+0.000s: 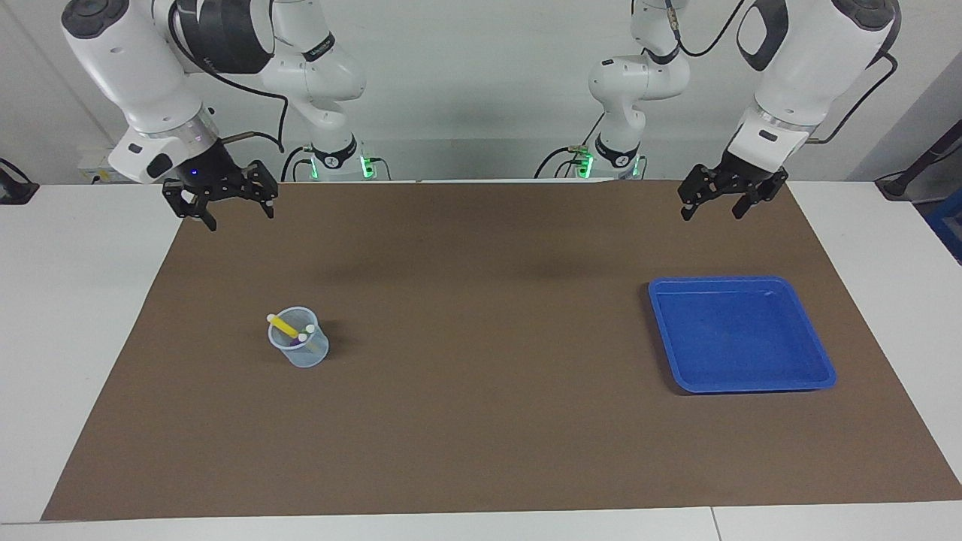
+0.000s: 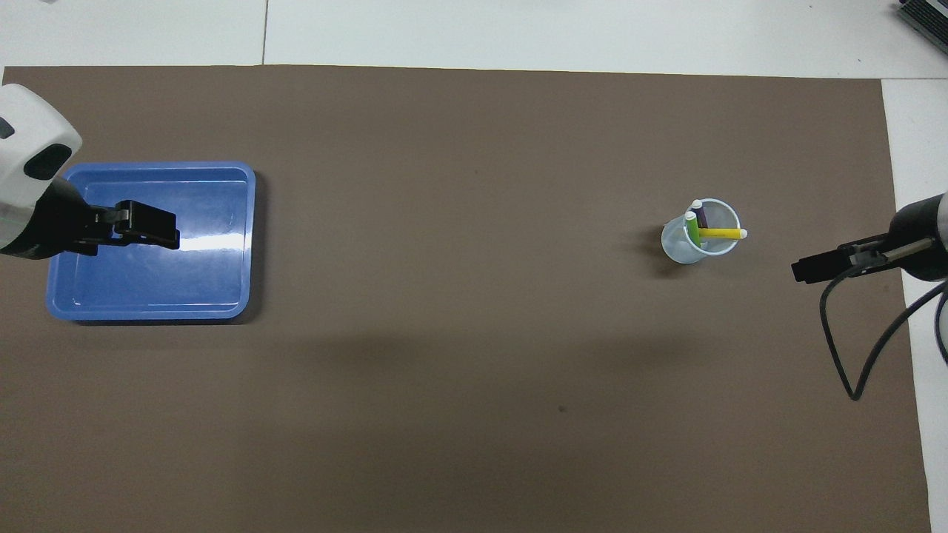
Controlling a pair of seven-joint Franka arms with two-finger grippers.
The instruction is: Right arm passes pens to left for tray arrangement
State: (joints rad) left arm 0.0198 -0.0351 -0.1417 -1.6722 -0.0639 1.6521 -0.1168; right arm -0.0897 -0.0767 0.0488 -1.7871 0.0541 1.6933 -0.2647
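Observation:
Three pens stand in a small translucent cup (image 1: 299,348) (image 2: 700,240): a yellow pen (image 1: 285,325) (image 2: 720,233) lies across the rim, with a green pen (image 2: 693,229) and a purple pen (image 2: 700,215) beside it. The blue tray (image 1: 740,333) (image 2: 152,240) lies toward the left arm's end of the mat and holds nothing. My right gripper (image 1: 240,214) (image 2: 798,268), blue light on its wrist, hangs open in the air near the mat's edge by the robots. My left gripper (image 1: 710,213) (image 2: 176,231) hangs open and empty, high up at the tray's end.
A brown mat (image 1: 481,421) (image 2: 474,414) covers most of the white table (image 1: 68,315). A black cable (image 2: 852,355) loops from the right arm's wrist over the mat's end.

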